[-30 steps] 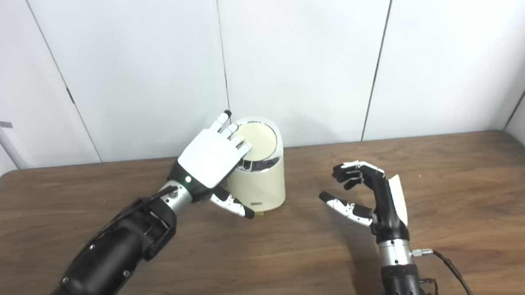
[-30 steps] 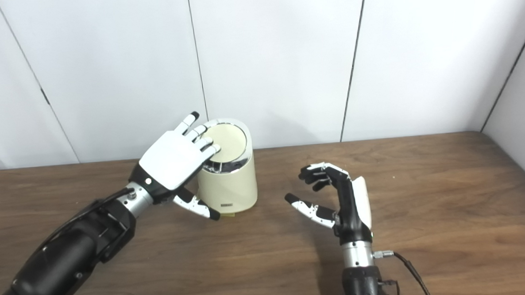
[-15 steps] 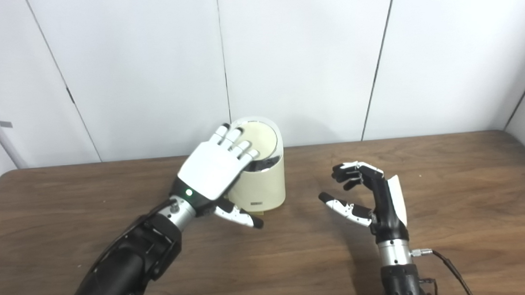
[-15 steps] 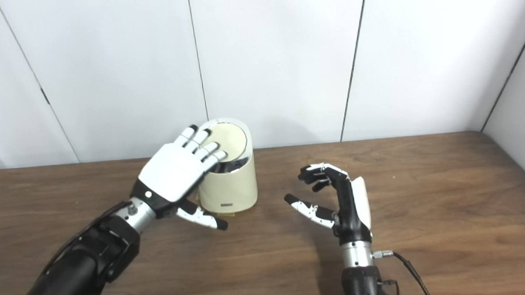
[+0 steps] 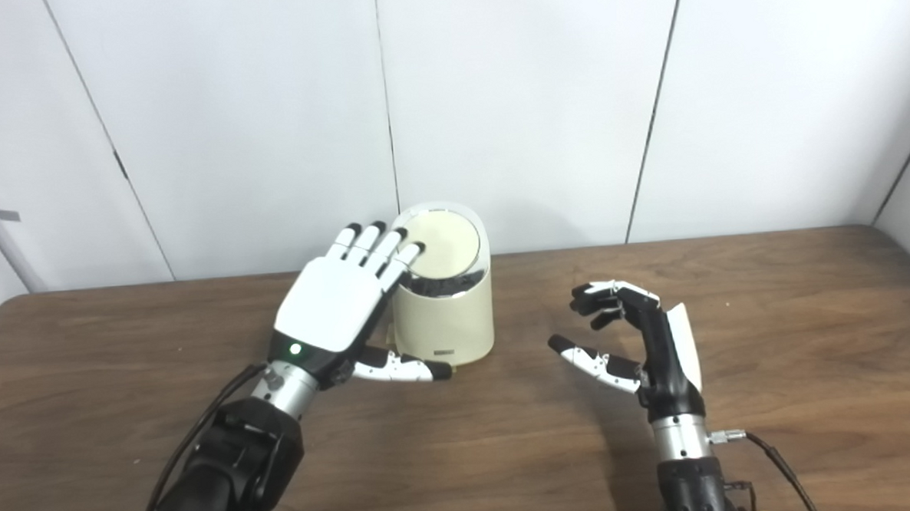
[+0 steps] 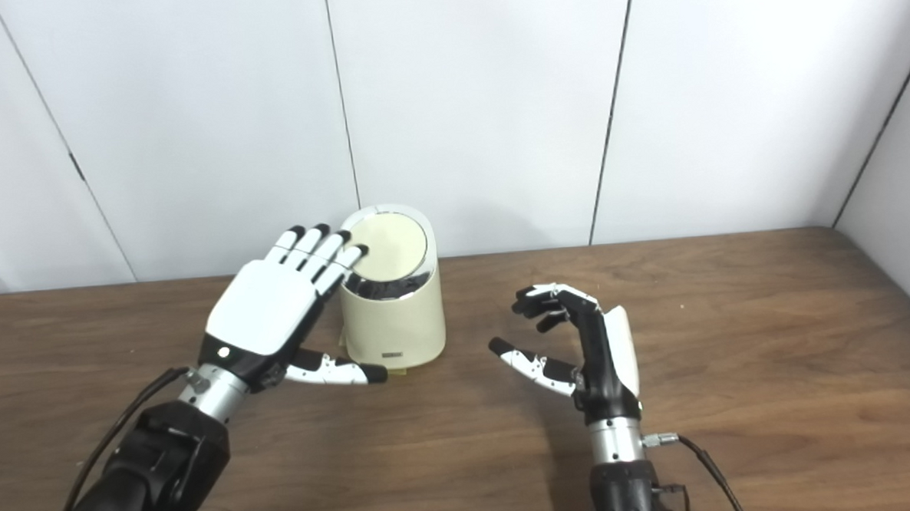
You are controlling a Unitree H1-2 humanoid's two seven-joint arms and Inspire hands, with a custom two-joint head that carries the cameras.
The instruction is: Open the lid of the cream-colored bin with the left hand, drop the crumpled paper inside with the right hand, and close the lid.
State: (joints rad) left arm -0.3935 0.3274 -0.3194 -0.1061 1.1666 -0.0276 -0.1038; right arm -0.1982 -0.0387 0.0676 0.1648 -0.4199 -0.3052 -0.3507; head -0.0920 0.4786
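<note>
The cream-colored bin (image 5: pixel 446 317) stands on the wooden table near the back wall, its round lid (image 5: pixel 439 241) down flat inside a shiny rim. My left hand (image 5: pixel 342 303) is open just left of the bin, fingers spread, fingertips level with the lid's left edge, thumb stretched along the table in front of the bin. To the right of the bin my right hand (image 5: pixel 635 340) hovers over the table, fingers curled but apart from the thumb, holding nothing. No crumpled paper shows in either view.
The brown wooden table (image 5: pixel 812 347) runs to white wall panels behind the bin. A cable (image 5: pixel 771 457) trails from my right wrist toward the bottom edge.
My left hand has pulled back off the lid toward the left and up, arm drawing closer to me. The lid stays shut. My right hand barely shifted.
</note>
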